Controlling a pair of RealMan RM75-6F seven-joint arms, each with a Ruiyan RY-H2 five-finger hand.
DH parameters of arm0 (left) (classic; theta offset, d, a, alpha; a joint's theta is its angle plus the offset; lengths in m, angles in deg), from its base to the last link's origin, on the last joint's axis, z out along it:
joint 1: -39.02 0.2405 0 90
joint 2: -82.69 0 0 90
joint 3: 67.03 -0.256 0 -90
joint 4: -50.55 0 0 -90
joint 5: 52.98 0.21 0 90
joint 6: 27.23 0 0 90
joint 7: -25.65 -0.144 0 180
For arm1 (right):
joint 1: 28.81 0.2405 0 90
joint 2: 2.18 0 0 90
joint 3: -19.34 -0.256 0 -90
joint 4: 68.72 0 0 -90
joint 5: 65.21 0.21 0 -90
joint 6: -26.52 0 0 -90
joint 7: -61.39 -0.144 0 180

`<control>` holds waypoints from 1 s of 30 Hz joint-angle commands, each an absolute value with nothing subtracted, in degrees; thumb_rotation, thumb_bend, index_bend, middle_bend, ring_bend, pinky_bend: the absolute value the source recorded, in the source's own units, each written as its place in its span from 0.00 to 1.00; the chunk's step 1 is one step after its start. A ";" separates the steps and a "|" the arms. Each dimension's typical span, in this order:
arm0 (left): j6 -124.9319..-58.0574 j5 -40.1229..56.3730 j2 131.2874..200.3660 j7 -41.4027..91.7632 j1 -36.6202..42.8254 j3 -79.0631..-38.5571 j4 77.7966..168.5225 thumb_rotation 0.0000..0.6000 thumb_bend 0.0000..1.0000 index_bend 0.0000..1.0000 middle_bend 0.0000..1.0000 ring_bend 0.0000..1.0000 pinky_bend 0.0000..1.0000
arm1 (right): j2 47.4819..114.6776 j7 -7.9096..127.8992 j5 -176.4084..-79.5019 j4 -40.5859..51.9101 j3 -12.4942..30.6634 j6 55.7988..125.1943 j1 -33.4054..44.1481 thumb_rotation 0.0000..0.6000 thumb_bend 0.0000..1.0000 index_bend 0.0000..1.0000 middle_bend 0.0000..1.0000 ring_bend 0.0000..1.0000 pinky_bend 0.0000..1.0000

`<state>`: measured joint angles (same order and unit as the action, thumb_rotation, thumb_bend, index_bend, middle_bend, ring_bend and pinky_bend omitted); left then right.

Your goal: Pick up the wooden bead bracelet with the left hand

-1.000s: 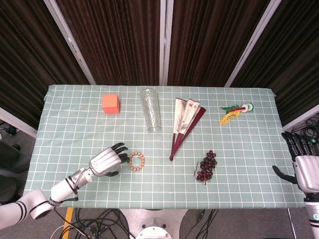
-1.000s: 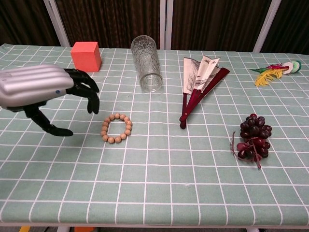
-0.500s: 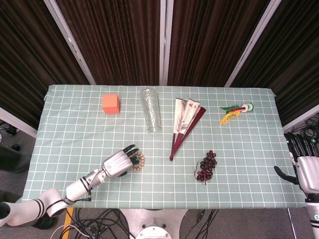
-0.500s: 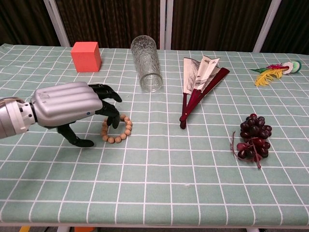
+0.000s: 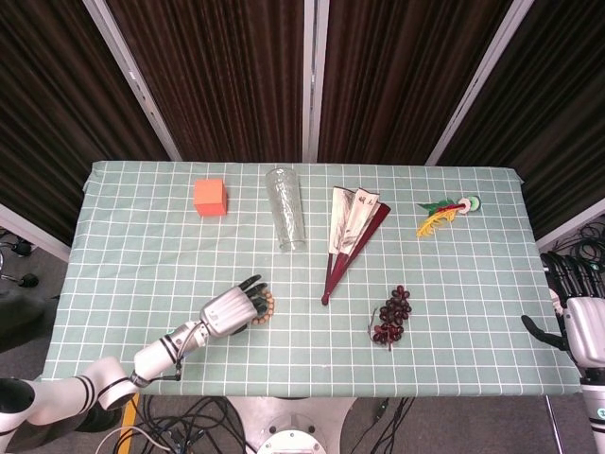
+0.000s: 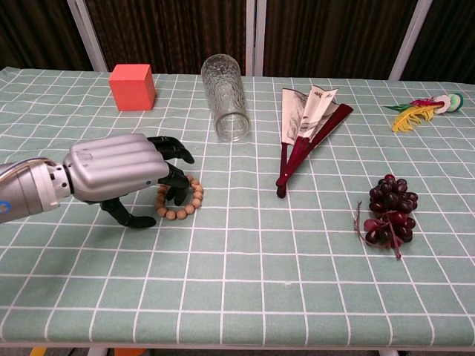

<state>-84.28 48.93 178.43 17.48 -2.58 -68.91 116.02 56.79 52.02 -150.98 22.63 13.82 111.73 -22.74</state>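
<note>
The wooden bead bracelet (image 6: 188, 204) lies flat on the green checked tablecloth, front left; in the head view only its right edge (image 5: 269, 306) shows past the fingers. My left hand (image 6: 122, 178) (image 5: 233, 308) hovers over its left half, dark fingers spread and curling down onto the beads, thumb resting on the cloth beside the ring. Nothing is gripped. My right hand (image 5: 577, 317) hangs off the table's right edge with fingers spread, seen only in the head view.
A clear glass (image 6: 225, 96) lies on its side behind the bracelet. An orange cube (image 6: 132, 87) sits back left. A folded fan (image 6: 306, 130), dark grapes (image 6: 390, 211) and a feathered trinket (image 6: 419, 111) lie to the right.
My left hand has moved right and down from beside the bracelet to over it, its fingers now reaching onto the beads. The bracelet has not shifted. The right hand barely moved.
</note>
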 commanded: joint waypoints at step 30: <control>-90.65 34.02 178.98 61.33 1.76 -63.21 119.07 1.00 0.39 0.58 0.58 0.25 0.16 | 56.65 51.70 -151.60 22.78 13.62 113.35 -23.57 1.00 0.10 0.00 0.06 0.00 0.00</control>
